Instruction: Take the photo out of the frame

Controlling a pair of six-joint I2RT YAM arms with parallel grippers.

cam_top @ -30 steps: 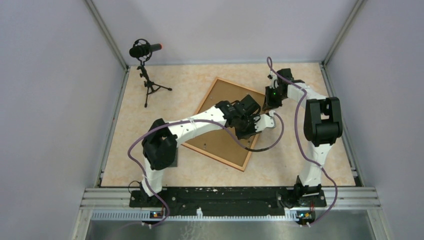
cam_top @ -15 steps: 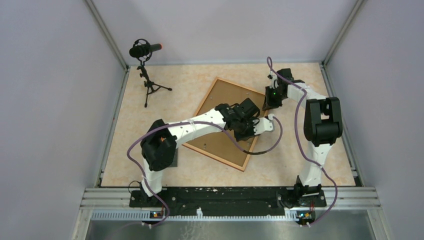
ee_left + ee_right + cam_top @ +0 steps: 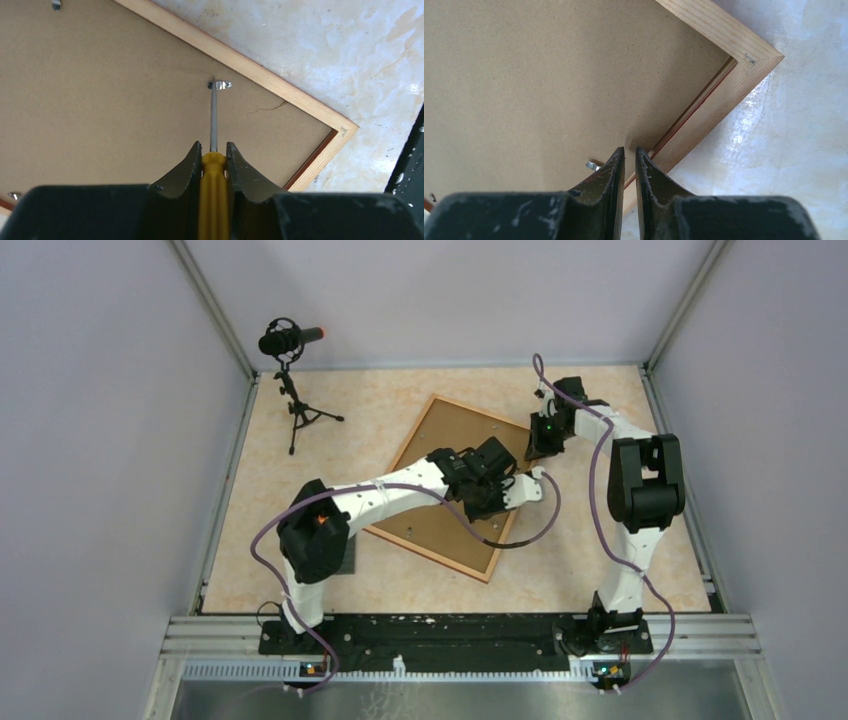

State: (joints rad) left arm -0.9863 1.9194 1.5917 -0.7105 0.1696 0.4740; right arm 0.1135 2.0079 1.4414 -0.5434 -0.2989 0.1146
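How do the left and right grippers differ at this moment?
The left gripper clamps a yellow-handled screwdriver; the right gripper is nearly closed on nothing. The left gripper's screwdriver tip meets a metal clip; the right gripper sits at the inner edge of the frame by a corner. Both point at its brown back.

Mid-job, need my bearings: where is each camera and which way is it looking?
Top external: above and behind the robot, looking down at the frame lying back up; left arm and right arm show.
Left wrist: looks down along the left fingers, shut on a screwdriver at a clip.
Right wrist: looks down past the right fingers at the frame's corner.
Both wrist views share the frame's brown back.
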